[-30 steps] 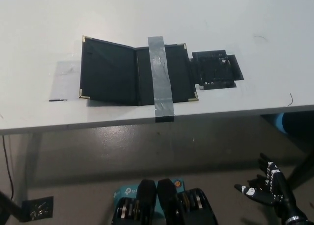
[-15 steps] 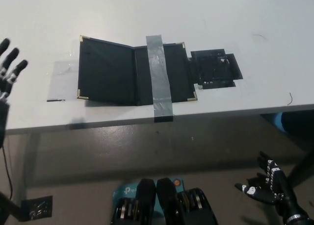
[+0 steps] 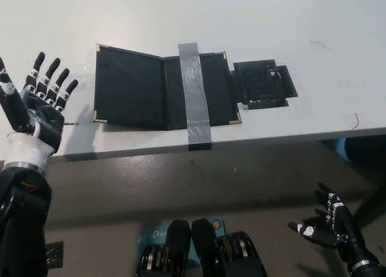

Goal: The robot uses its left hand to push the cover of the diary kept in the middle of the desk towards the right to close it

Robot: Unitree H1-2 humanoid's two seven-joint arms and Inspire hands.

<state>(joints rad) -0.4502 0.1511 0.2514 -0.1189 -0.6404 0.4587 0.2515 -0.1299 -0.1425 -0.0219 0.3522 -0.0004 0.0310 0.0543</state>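
We note the left hand (image 3: 37, 108), fingers spread wide and empty, just left of the open diary's (image 3: 166, 90) left cover (image 3: 129, 87), nearer than the right hand (image 3: 329, 229), which rests low with fingers apart.

Left hand (image 3: 37, 108) spread beside open diary (image 3: 166, 87) on desk (image 3: 241, 23).

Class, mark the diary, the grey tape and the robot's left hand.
diary (image 3: 129, 87), head view, left cover.
grey tape (image 3: 194, 90), head view, mid-strip.
left hand (image 3: 41, 111), head view, palm.
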